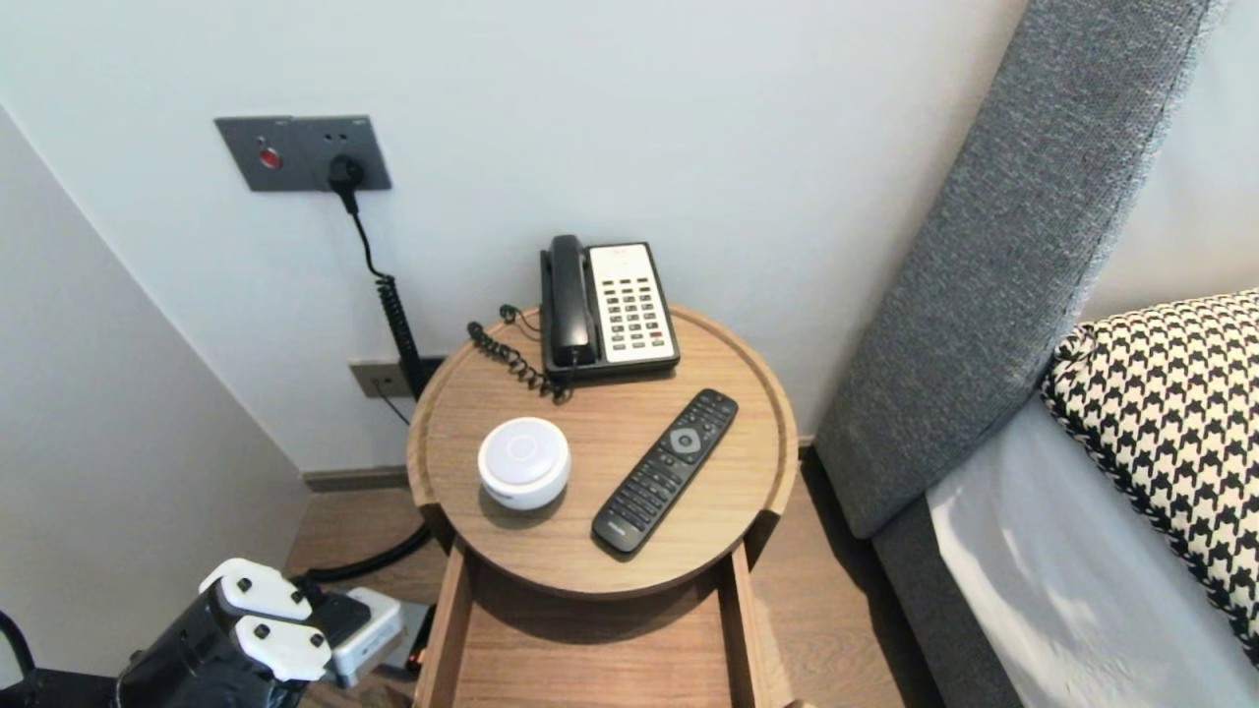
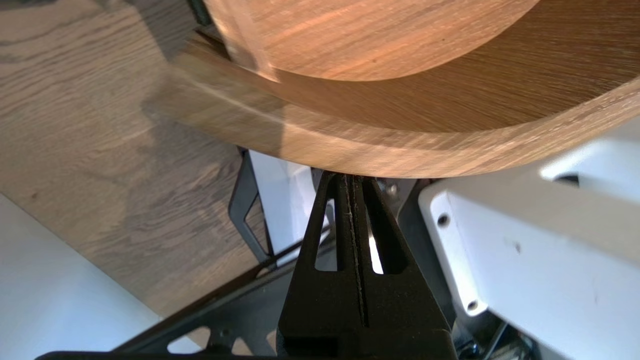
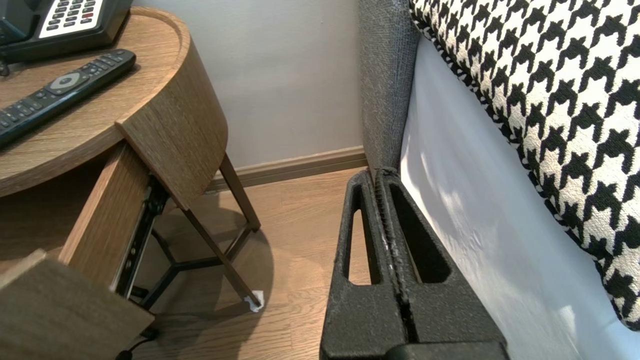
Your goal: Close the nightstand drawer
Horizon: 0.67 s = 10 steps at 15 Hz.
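Observation:
A round wooden bedside table (image 1: 787,433) carries a black and white desk phone (image 1: 610,310), a white round puck (image 1: 523,462) and a black remote (image 1: 667,469). Below its top a drawer (image 1: 445,629) stands pulled out. My left arm (image 1: 261,629) is low at the table's left, beside the drawer. The left gripper (image 2: 352,179) is shut with nothing in it, its tips right at a curved wooden edge (image 2: 400,150); whether they touch it I cannot tell. The right gripper (image 3: 380,172) is shut and empty, hanging over the floor beside the bed's white sheet (image 3: 490,200).
A grey headboard (image 1: 1003,265) and a houndstooth pillow (image 1: 1170,413) fill the right side. A wall socket (image 1: 303,152) feeds a coiled cable down to a white adapter (image 1: 369,629) on the floor. Thin dark table legs (image 3: 225,250) stand on the wood floor.

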Tool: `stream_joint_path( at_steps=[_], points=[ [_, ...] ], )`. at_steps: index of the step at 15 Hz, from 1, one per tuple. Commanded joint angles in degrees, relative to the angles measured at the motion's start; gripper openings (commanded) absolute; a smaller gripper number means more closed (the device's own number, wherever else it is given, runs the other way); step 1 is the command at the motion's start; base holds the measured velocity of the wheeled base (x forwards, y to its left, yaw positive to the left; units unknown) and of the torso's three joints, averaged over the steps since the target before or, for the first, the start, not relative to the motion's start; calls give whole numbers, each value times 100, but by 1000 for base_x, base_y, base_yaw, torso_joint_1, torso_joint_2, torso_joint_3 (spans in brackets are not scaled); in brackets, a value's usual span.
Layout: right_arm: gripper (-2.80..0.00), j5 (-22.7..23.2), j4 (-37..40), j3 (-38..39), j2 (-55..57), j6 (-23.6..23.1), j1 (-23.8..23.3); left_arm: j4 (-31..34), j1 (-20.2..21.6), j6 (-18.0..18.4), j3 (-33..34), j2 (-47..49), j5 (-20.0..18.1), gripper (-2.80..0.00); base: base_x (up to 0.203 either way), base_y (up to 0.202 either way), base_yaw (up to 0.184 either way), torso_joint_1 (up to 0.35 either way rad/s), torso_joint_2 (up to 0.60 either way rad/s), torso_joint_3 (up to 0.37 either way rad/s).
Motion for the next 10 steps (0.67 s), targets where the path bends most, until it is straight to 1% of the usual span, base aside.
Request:
stream_joint_path(
  at_steps=[1,5,10],
  points=[
    [-280,1,-3,149,8,3,4,-89,14,-19,-105,263,-9,-280,0,0,0,0,0,0],
    [-280,0,-3,149,8,-6,2,-286,19,-69,-240,418,-12,-280,0,0,0,0,0,0],
    [-280,-3,-3,149,8,-6,2,-609,68,-102,-451,868,10,-280,0,0,0,0,0,0]
  ],
)
